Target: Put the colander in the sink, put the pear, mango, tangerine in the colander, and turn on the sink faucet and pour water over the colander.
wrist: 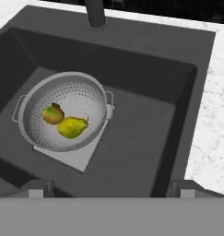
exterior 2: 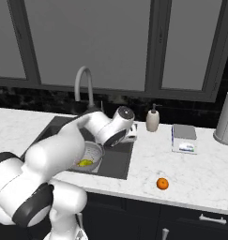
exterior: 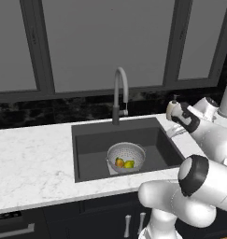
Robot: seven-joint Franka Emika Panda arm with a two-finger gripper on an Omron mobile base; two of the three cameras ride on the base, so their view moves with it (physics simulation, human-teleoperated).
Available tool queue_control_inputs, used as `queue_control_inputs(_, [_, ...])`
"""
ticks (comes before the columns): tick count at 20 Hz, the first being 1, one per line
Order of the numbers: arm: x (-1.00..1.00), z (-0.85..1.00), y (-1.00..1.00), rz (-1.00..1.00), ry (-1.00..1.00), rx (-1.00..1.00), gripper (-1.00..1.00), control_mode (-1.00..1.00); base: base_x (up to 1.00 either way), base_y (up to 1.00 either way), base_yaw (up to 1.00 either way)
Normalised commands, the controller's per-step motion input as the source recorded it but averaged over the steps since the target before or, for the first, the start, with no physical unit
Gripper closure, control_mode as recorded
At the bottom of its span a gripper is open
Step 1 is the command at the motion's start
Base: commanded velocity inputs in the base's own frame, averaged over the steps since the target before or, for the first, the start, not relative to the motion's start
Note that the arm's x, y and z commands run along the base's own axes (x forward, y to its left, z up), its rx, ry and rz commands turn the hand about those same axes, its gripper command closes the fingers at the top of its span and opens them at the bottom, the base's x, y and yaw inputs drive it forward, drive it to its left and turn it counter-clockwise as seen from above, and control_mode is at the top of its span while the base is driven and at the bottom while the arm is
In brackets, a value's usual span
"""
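Arm [exterior 2: 64,145] hides part of colander [exterior 2: 93,154]; pear [exterior 2: 86,162] peeks.

yellow-green pear [wrist: 72,127], orange tangerine [exterior 2: 162,183], perforated silver colander [wrist: 83,97]

Your white marble desk [exterior 2: 204,180] carries a tangerine [exterior 2: 162,183] near its front edge, well apart from the sink [exterior: 87,140]. Further back you've got a soap bottle [exterior 2: 153,120], a small grey box [exterior 2: 184,138] and a canister [exterior 2: 226,119].
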Motion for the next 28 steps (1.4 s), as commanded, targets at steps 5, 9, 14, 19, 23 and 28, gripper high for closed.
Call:
queue_control_inputs(5, [-0.48, 0.32, -1.00, -0.34, 0.07, -0.01, -1.00, -1.00, 0.00, 0.00, 0.00])
queue_control_inputs(9, [-0.79, 0.00, -0.99, -0.31, 0.05, -0.03, -1.00, -1.00, 0.00, 0.00, 0.00])
queue_control_inputs(14, [-0.72, -0.06, -0.74, -0.27, 0.04, -0.02, -1.00, -1.00, 0.00, 0.00, 0.00])
queue_control_inputs(19, [-0.34, -0.14, -0.36, -0.19, 0.03, 0.00, -1.00, -1.00, 0.00, 0.00, 0.00])
queue_control_inputs(23, [-0.07, -0.36, -0.10, -0.12, 0.03, 0.00, -1.00, -1.00, 0.00, 0.00, 0.00])
queue_control_inputs(28, [0.00, -0.50, -0.23, -0.11, 0.03, 0.00, -1.00, -1.00, 0.00, 0.00, 0.00])
